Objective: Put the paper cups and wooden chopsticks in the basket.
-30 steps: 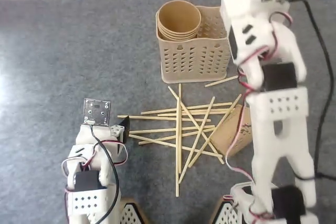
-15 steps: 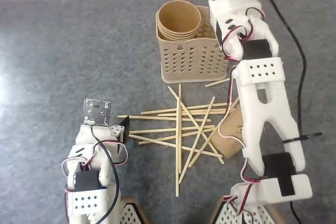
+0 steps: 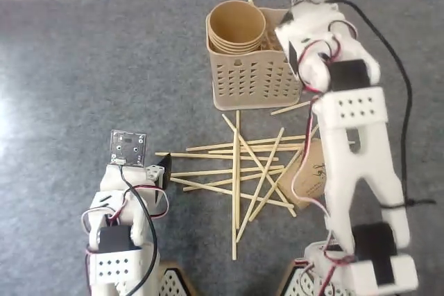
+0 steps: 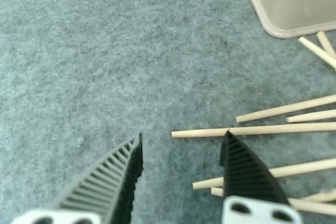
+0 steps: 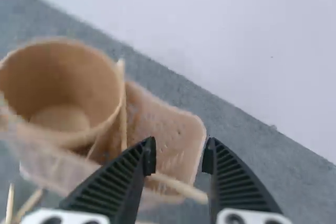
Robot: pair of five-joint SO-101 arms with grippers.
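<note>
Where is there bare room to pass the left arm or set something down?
Bare carpet runs wide left of the basket, out past the left gripper. Crowded: the chopsticks fan out from below the basket to the right arm, which overhangs a brown paper piece.

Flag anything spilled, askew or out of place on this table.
Wooden chopsticks lie crisscrossed on the mat in front of the basket, not in it. A brown paper piece, perhaps a cup on its side, lies beside them, partly under the right arm.
</note>
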